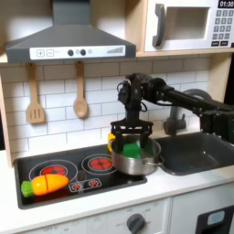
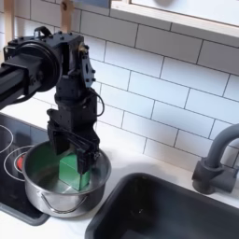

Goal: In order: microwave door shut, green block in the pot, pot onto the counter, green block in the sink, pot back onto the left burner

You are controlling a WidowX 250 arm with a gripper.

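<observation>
The pincer point(image 2: 75, 161) hangs down inside the pot point(image 2: 42, 187), its dark fingers point(image 2: 58, 140) spread to about the width of the green block point(image 2: 73, 166) and standing at either side of it. Whether they are actually pressing it I cannot tell.

The pot sits half off the cooktop's point(image 1: 55, 187) right edge, partly on the white counter point(image 1: 183, 183) and just beside the sink point(image 1: 196, 155), and the step in hand looks to be letting the block go in the pot. To do it well, I judge the fingers should open clear of the block's flat faces and lift straight up until they clear the rim — a sideways pull while they are low would catch the steel wall and shove the light pot along. Only later should the block travel to the sink, which lies to the first exterior view's right of the pincer.

The block is a small bright green cube, matte, standing between the fingers near the pot's bottom. The pot is shiny and low-sided — its polished inside mirrors some green
</observation>
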